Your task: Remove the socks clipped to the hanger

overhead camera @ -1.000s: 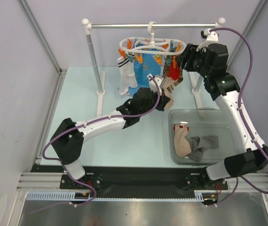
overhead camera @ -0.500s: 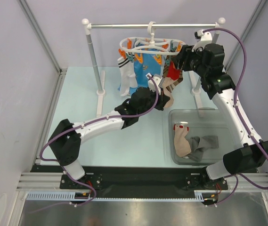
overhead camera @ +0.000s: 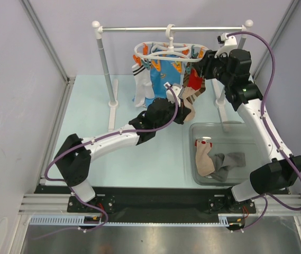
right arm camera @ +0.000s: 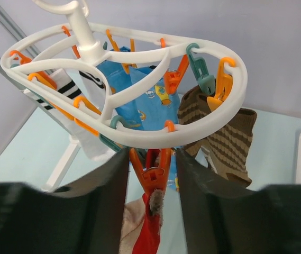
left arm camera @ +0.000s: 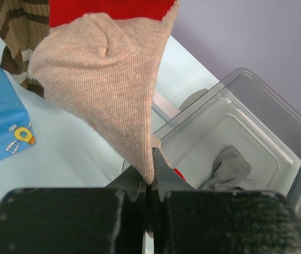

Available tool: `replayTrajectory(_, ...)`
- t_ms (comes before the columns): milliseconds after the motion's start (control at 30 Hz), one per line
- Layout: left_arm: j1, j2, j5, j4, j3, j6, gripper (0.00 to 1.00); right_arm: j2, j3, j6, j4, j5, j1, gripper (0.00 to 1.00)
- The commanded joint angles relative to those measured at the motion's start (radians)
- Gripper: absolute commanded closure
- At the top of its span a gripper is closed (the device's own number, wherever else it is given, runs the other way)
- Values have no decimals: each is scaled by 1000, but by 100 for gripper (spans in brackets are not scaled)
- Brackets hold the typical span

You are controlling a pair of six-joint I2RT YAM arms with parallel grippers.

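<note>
**Left claw on the sock toe, right claw at the clip**

Nearest you, on the right of the table, the clear plastic bin (overhead camera: 229, 125) holds a beige sock with red marks (overhead camera: 203, 159) and a grey sock (overhead camera: 228, 161), lying side by side and touching.

Past the bin, your left gripper (left arm camera: 149, 180) is pinched tight on the toe tip of the hanging beige sock with a red band (left arm camera: 113, 79). The fabric runs straight up from the closed jaws.

Higher and further back, your right gripper (right arm camera: 151, 159) straddles an orange plastic clip (right arm camera: 155, 172) that bites the top edge of this sock. The jaws stand apart, close on either side. You cannot tell whether they touch it.

The clip dangles from the white plastic oval-ring hanger (right arm camera: 235, 84). On it also hang a brown-and-cream striped sock (right arm camera: 229, 140), a blue cartoon-print cloth (right arm camera: 145, 100) and a white sock with black stripes (right arm camera: 68, 90).

The hanger hooks over the silver metal rail (overhead camera: 139, 29) at the back.
</note>
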Motion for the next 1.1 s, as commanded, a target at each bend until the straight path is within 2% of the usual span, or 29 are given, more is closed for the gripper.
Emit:
replayTrajectory(0, -5, -57, 4, 46, -5, 6, 100, 2, 1, -14, 54, -10, -5, 59)
replayTrajectory(67, -5, -60, 5, 46, -5, 5, 100, 3, 1, -16, 56, -6, -5, 67)
replayTrajectory(100, -5, -59, 5, 46, -5, 5, 100, 2, 0, -16, 56, -7, -7, 75)
replayTrajectory(200, -5, -62, 4, 41, -6, -1, 100, -3, -2, -14, 59, -12, -8, 87)
replayTrajectory(300, -5, -69, 8, 41, -17, -10, 100, -3, -3, -8, 59, -15, -10, 91)
replayTrajectory(433, -7, -91, 19, 52, -51, -30, 100, -9, -13, -2, 59, -15, -10, 90)
replayTrajectory(533, -10, -109, 41, 50, -57, -59, 100, -15, -14, 15, 58, -10, -11, 78)
replayTrajectory(600, -24, -120, 83, 49, -57, -79, 100, -29, -22, 29, 47, -4, -11, 66)
replayTrajectory(633, -28, -135, 90, 46, -57, -85, 100, -38, -26, 34, 39, 1, -11, 56)
replayTrajectory(733, -59, -164, 116, 43, -59, -110, 100, -93, -74, 56, 27, 25, -14, 41)
replayTrajectory(767, -74, -171, 126, 43, -60, -125, 100, -111, -97, 67, 30, 45, -14, 31)
replayTrajectory(833, -84, -188, 145, 44, -63, -145, 100, -186, -179, 99, 41, 56, -16, 18)
replayTrajectory(933, -99, -206, 165, 41, -71, -190, 100, -301, -238, 138, -28, 131, -19, 6)
replayTrajectory(1067, -127, -220, 188, 66, -80, -247, 100, -437, -237, 175, -154, 322, -39, 0)
